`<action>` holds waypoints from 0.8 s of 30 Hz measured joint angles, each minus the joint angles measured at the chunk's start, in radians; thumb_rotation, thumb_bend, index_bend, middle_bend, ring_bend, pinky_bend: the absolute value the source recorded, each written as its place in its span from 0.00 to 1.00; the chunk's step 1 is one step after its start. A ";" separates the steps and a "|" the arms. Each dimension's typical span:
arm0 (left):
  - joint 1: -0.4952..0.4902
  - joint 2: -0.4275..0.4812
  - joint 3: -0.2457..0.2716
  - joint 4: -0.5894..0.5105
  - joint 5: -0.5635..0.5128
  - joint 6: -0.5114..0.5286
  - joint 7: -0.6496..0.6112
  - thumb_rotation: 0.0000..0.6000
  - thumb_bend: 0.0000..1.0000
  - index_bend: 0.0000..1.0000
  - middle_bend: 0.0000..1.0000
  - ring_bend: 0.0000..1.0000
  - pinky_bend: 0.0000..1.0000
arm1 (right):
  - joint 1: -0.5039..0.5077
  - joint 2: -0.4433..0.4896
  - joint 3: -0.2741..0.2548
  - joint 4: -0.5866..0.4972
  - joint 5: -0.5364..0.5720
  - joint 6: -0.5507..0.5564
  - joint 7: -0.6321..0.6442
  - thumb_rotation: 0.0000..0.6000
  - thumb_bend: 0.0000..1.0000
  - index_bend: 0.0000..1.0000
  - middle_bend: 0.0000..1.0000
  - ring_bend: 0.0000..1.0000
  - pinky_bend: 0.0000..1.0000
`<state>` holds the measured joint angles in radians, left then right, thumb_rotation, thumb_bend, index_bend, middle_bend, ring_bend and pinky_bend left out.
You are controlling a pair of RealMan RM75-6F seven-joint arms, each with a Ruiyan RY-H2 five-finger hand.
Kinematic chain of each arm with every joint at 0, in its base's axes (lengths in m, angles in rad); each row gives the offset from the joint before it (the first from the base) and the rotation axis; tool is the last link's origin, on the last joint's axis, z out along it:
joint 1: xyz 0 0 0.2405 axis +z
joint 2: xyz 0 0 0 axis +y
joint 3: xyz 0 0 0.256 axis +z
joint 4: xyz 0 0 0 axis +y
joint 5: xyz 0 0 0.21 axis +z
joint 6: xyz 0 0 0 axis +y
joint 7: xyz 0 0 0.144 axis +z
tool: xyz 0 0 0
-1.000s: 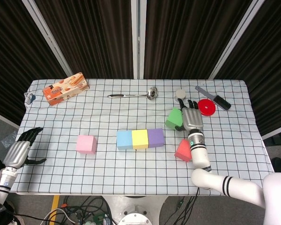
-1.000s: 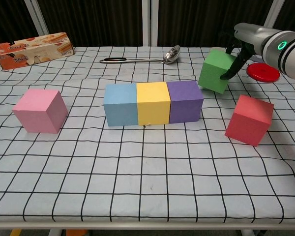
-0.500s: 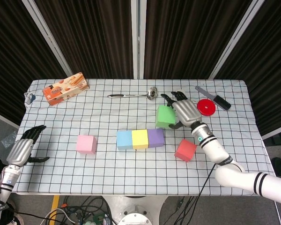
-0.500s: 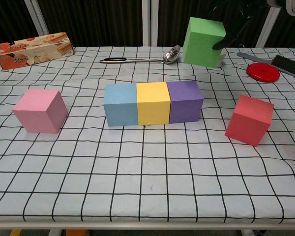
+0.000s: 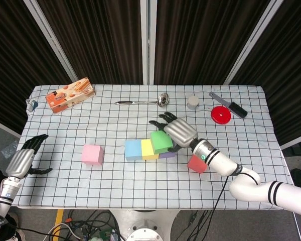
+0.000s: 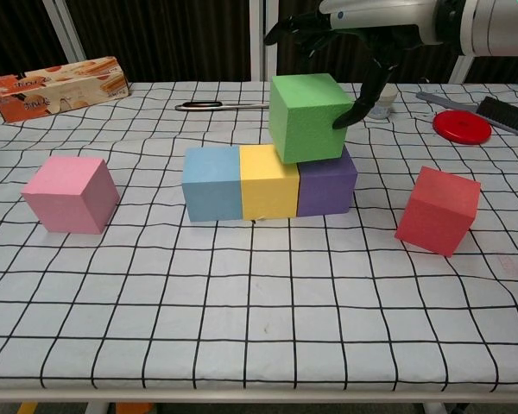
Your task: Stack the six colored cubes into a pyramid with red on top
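Note:
A row of blue (image 6: 211, 183), yellow (image 6: 266, 185) and purple (image 6: 328, 186) cubes stands mid-table. My right hand (image 5: 177, 131) holds the green cube (image 6: 308, 116) from above, right over the seam between yellow and purple; whether it touches them I cannot tell. The red cube (image 6: 438, 210) sits tilted to the right of the row, and the pink cube (image 6: 71, 193) stands alone at the left. My left hand (image 5: 24, 159) hovers open off the table's left front corner, holding nothing.
An orange snack box (image 5: 69, 94) lies at the back left and a metal ladle (image 5: 143, 102) at the back centre. A small grey cup (image 5: 192, 102), a red disc (image 5: 220, 114) and a black brush (image 5: 234, 107) sit at the back right.
My right hand has carried the green cube left and forward from the back right, down to just above the yellow and purple cubes. The left hand barely moved.

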<state>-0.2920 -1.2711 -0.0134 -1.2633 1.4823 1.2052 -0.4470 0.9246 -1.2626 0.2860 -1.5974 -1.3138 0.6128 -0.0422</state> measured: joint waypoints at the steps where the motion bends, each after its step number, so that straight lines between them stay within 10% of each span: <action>1: 0.000 -0.001 0.000 0.002 0.001 0.001 -0.004 1.00 0.00 0.04 0.02 0.00 0.07 | 0.002 -0.004 -0.003 0.001 0.005 0.005 -0.006 1.00 0.28 0.00 0.33 0.00 0.00; 24: 0.013 -0.012 0.010 0.046 0.014 0.020 -0.069 1.00 0.00 0.04 0.03 0.00 0.07 | 0.054 -0.050 -0.065 -0.104 0.337 0.149 -0.321 1.00 0.27 0.00 0.35 0.00 0.00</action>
<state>-0.2785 -1.2830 -0.0030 -1.2169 1.4964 1.2254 -0.5163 0.9786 -1.3127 0.2214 -1.7015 -0.9765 0.7618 -0.3628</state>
